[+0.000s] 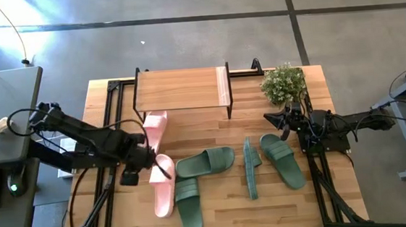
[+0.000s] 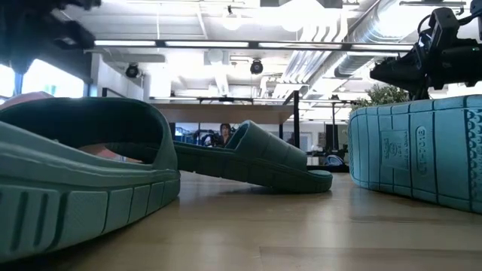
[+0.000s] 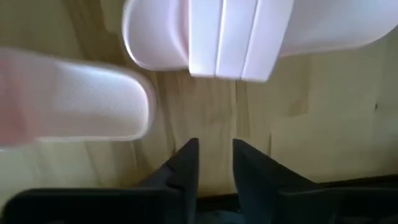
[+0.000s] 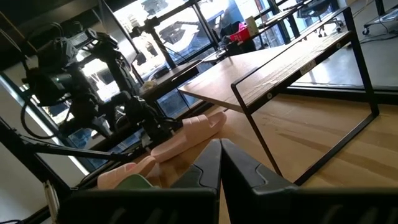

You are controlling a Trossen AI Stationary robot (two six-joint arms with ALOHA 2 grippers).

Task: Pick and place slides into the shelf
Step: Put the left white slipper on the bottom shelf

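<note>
Slides are lying six in all on the tabletop [image 1: 218,214] in front of the shelf [image 1: 181,88]: two pink ones [image 1: 162,185] at the left pointing roughly toward the shelf, and four green ones [image 1: 205,162], one resting on its edge [image 1: 251,166], with a potted plant [image 1: 283,82] sitting beside the shelf's right end. Left gripper [image 1: 149,161] is hovering just left of the two pink slides with its fingers [image 3: 186,165] slightly apart and gripping nothing. Right gripper [image 1: 276,118] is waiting near the plant, fingers [image 4: 208,163] pressed together.
</note>
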